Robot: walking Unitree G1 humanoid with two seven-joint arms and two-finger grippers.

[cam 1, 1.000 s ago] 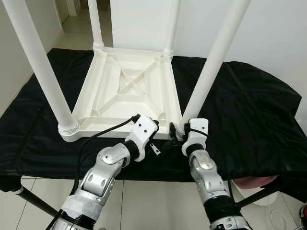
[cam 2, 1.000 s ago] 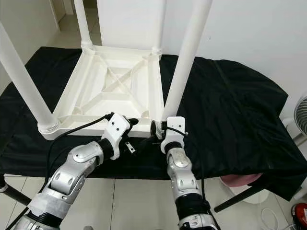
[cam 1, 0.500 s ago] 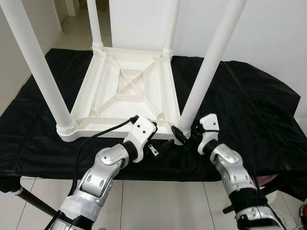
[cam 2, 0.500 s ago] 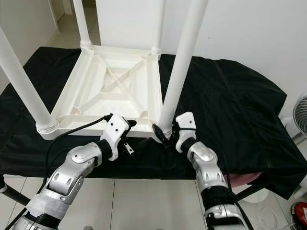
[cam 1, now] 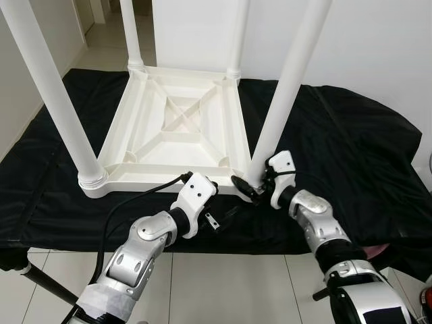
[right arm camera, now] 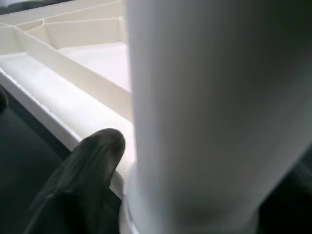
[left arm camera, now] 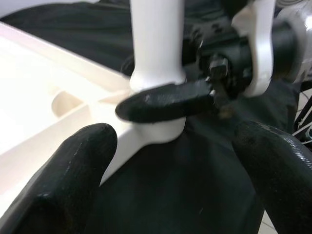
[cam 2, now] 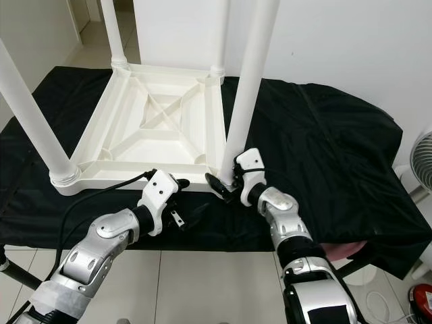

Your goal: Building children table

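Around the foot of the near-right leg (cam 1: 280, 111), which stands upright from the upturned white table (cam 1: 175, 135) on the black cloth (cam 1: 351, 142), the right gripper (cam 1: 251, 190) has its fingers open around the post just above its socket. The left gripper (cam 1: 226, 214), fingers spread and empty, hovers just beside it, pointing at that joint.

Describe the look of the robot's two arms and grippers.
Both arms are jointed silver metal with white wrist housings. The left gripper and right gripper each carry two long, rounded black fingers. A black cable loops along the left arm.
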